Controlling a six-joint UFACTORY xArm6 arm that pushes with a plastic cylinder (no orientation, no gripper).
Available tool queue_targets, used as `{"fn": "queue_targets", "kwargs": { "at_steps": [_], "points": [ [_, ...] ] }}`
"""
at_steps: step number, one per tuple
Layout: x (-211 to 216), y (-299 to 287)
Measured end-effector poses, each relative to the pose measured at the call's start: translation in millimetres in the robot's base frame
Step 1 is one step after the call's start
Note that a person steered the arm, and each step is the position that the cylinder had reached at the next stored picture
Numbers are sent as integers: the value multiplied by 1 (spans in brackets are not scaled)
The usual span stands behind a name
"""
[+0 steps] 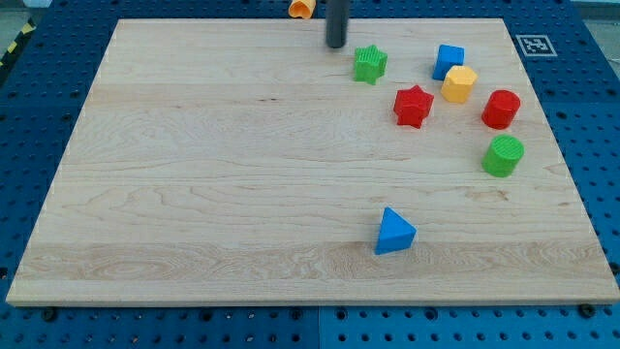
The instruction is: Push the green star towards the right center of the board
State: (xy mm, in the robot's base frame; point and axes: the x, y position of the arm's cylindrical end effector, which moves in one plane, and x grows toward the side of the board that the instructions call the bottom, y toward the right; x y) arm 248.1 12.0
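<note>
My tip (335,45) is moving near the top edge of the wooden board (213,165), just to the view's left of the green star (369,64) and a little above it; a narrow strip of bare wood is showing between the two, so they are sitting apart, not touching. The rod is a plain dark stick with no jaws, so there is nothing on it to be apart, together or clamped on anything.

The green star is lying in the upper part of the board, right of the middle. Taking that star as the landmark: the blue cube (448,61) is sitting to its right at about the same height, with the yellow block (459,84) (its shape looks hexagonal) just beside the cube and lower. The red star (413,106) is lying below and to the right of the green star, near it. Further right of the green star, the red cylinder (501,109) is standing, and the green cylinder (503,155) is standing lower still. The blue triangle (393,233) is lying well below the green star. An orange object (301,8) is peeking in beyond the board's top edge, up and to the left of the green star.
</note>
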Motion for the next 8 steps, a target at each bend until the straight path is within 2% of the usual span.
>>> {"fn": "queue_targets", "kwargs": {
  "at_steps": [1, 2, 3, 4, 5, 6, 7, 8],
  "points": [
    [85, 25],
    [193, 107],
    [193, 111],
    [125, 54],
    [46, 28],
    [27, 66],
    [120, 136],
    [180, 168]
  ]
}}
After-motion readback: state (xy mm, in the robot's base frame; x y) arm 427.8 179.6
